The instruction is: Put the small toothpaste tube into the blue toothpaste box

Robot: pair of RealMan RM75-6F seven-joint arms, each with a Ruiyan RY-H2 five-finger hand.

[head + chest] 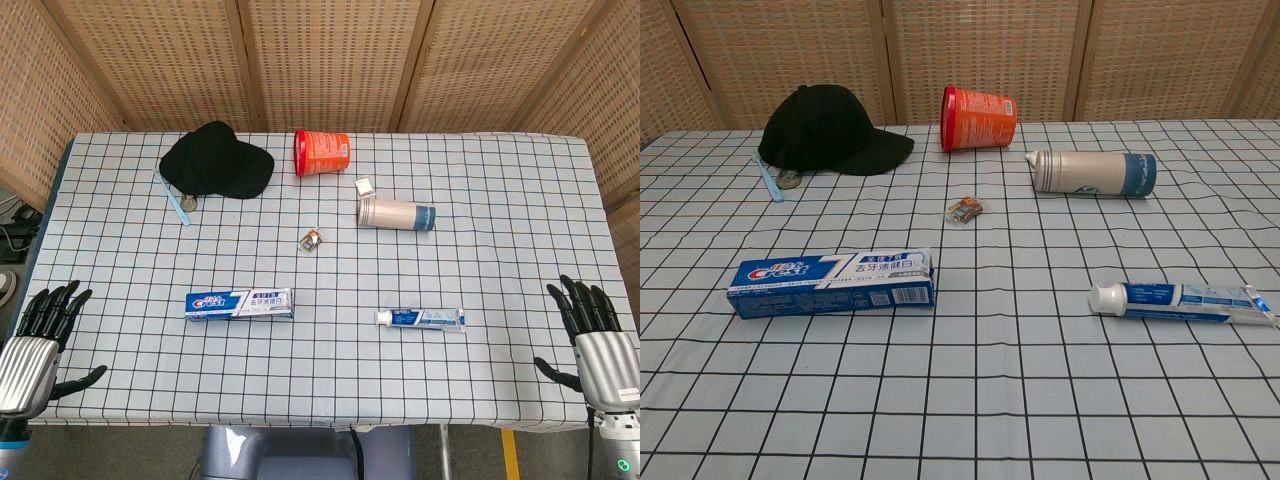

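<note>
Since both the left hand [40,345] and right hand [597,345] sit open and empty, nothing's started: toothpaste tube [1180,300] lies well apart from the blue box [830,283].

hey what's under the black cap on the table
A light blue stick pokes out from beneath the black cap's left edge, with a small round thing beside it. Whatever else lies under the cap is hidden.

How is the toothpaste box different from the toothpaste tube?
The blue toothpaste box is a straight-edged carton; the small toothpaste tube is rounded at its white cap and flattens toward its far end. The box is dark blue with red lettering; the tube is mostly white and pale blue. The box looks longer and thicker than the tube. Both lie flat on the checked tablecloth, untouched by either robot hand.
</note>
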